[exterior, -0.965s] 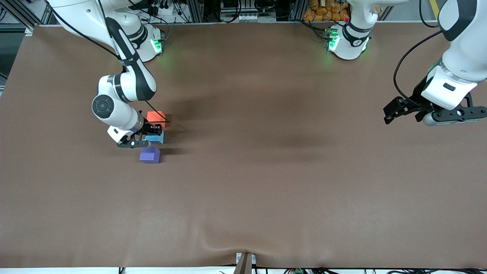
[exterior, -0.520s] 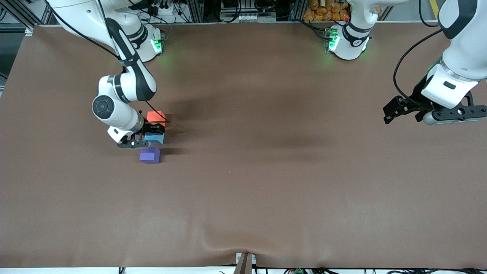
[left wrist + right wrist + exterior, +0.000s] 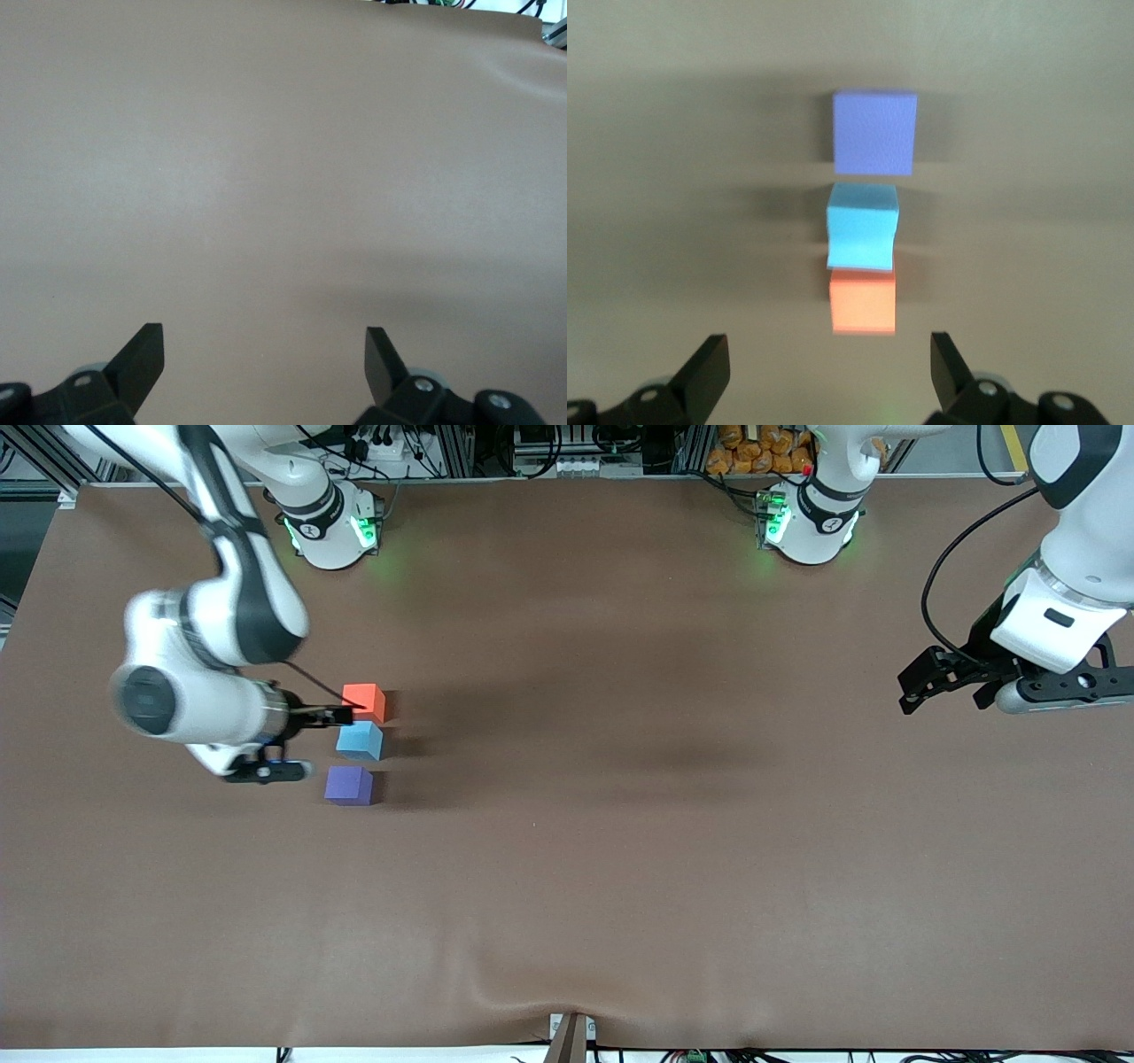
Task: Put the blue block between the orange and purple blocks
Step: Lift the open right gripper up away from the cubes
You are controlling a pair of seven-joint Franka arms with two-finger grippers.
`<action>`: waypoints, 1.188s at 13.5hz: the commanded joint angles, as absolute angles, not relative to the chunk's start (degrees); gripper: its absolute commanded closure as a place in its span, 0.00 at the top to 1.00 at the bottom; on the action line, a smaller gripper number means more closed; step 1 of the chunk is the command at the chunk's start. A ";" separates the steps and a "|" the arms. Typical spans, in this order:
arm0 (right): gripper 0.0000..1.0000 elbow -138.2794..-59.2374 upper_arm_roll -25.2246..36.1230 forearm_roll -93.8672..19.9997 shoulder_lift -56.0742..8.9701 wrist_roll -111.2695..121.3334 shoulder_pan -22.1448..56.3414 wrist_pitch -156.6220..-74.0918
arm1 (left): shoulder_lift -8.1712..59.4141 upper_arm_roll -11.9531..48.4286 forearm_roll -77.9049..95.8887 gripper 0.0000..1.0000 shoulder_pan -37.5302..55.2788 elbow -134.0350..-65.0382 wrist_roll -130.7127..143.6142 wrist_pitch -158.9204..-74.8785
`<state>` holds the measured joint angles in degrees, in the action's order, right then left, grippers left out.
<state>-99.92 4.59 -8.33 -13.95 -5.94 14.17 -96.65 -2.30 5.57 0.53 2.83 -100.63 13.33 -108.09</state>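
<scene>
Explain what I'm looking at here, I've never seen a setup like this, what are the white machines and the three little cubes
Two white robot arms stand at a brown table. One picture looks down from a high camera facing them; the other two come from cameras on the arms' wrists. Three cubes lie in a row: the blue block sits between the orange block and the purple block. The right gripper is open, holds nothing and is up beside the row. The left gripper, also open and empty, waits over bare table at its own end.

White arms, black joint bands (green base lights), black cables.
</scene>
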 commanded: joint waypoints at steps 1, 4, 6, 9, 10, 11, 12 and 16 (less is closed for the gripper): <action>1.00 -81.70 3.96 -7.65 -19.07 -5.10 10.48 -83.19 | -1.32 6.15 0.97 1.00 2.81 -99.14 13.80 -107.67; 1.00 -72.53 2.73 -7.39 -18.29 -5.10 5.71 -76.31 | -1.84 5.89 0.88 1.00 2.02 -99.23 13.62 -107.14; 1.00 -67.44 2.38 -5.63 -17.32 -4.75 4.67 -71.57 | -1.93 5.98 0.88 1.00 1.84 -99.40 13.71 -105.82; 1.00 -68.19 1.32 -4.40 -10.57 -4.66 3.96 -69.17 | -2.02 6.06 0.79 1.00 1.93 -99.41 13.62 -105.56; 1.00 -69.51 1.23 -4.48 -9.50 -4.48 3.26 -69.43 | -2.02 6.15 0.79 1.00 2.11 -99.40 13.62 -105.03; 1.00 -71.09 1.23 -4.40 -8.19 -3.53 2.99 -70.56 | -1.93 6.15 0.79 1.00 2.37 -99.40 13.62 -105.03; 1.00 -74.50 1.23 -4.39 -6.17 -2.30 2.38 -73.19 | -1.93 6.15 0.79 1.00 2.63 -99.49 13.71 -104.94; 1.00 -83.76 0.62 -4.57 -0.62 1.32 0.35 -79.01 | -3.16 7.11 -2.71 1.00 2.55 -99.23 13.09 -103.28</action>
